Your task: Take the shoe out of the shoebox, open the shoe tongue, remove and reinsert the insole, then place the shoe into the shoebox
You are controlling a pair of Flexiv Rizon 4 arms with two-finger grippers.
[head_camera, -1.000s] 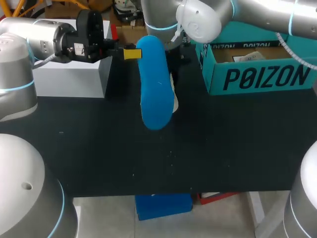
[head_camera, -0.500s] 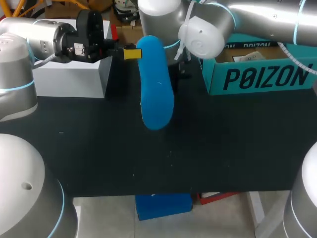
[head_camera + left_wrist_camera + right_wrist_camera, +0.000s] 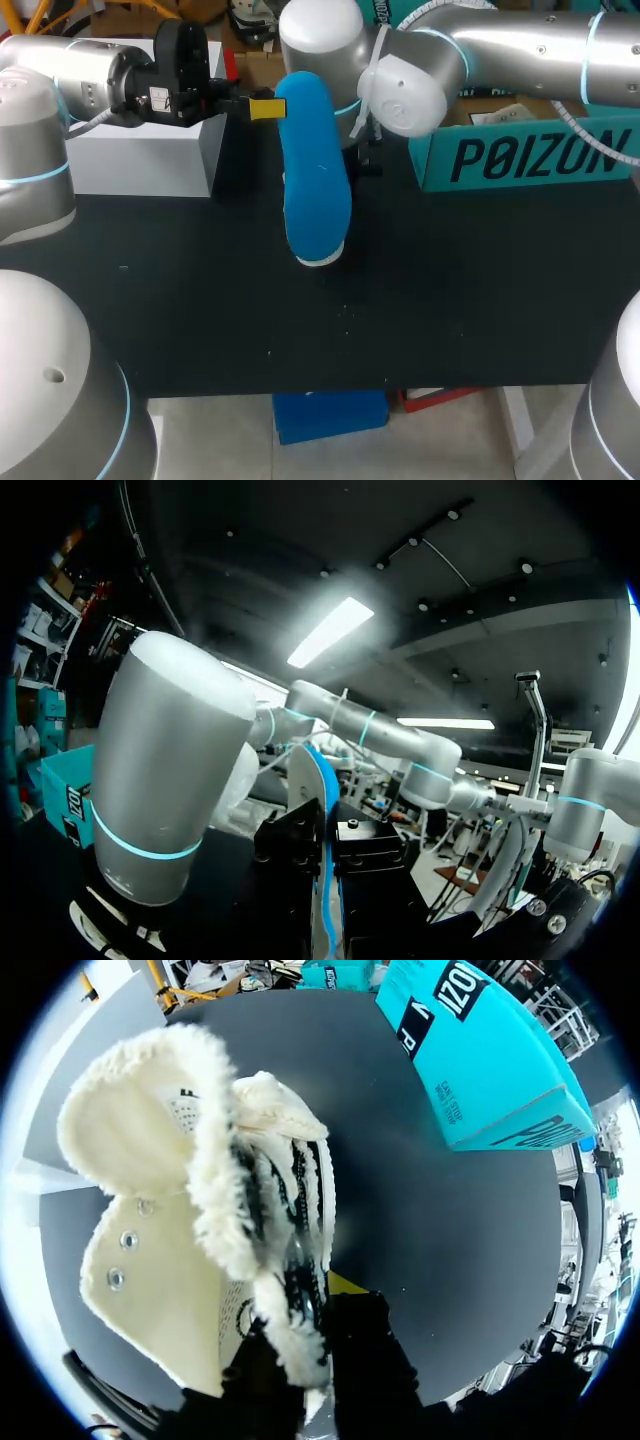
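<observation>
The right gripper [image 3: 305,1310] appears to be pinched shut on the fleecy tongue [image 3: 250,1245] of the shoe [image 3: 170,1290], the strip being caught between its two dark fingers. The left gripper [image 3: 325,852] is clamped on the edge of the blue insole [image 3: 315,180] at the heel end, so the shoe is held by the right arm alone, on the black table [image 3: 200,310] and beside the teal shoebox [image 3: 520,155], not in it.

The first step is judged done, since the shoe is out of the box. The opening of the tongue is judged to be done. The blue insole is seen out, in the left gripper, so its reinsertion, and the return to the shoebox, are taken as left to do.

The long axis is laid from the table's far side toward its near edge. The fleece-lined collar [image 3: 140,1090] is turned to the far side, the toe [image 3: 320,255] to the near edge. The sole is faced down toward the table and the laced upper toward the right arm.
</observation>
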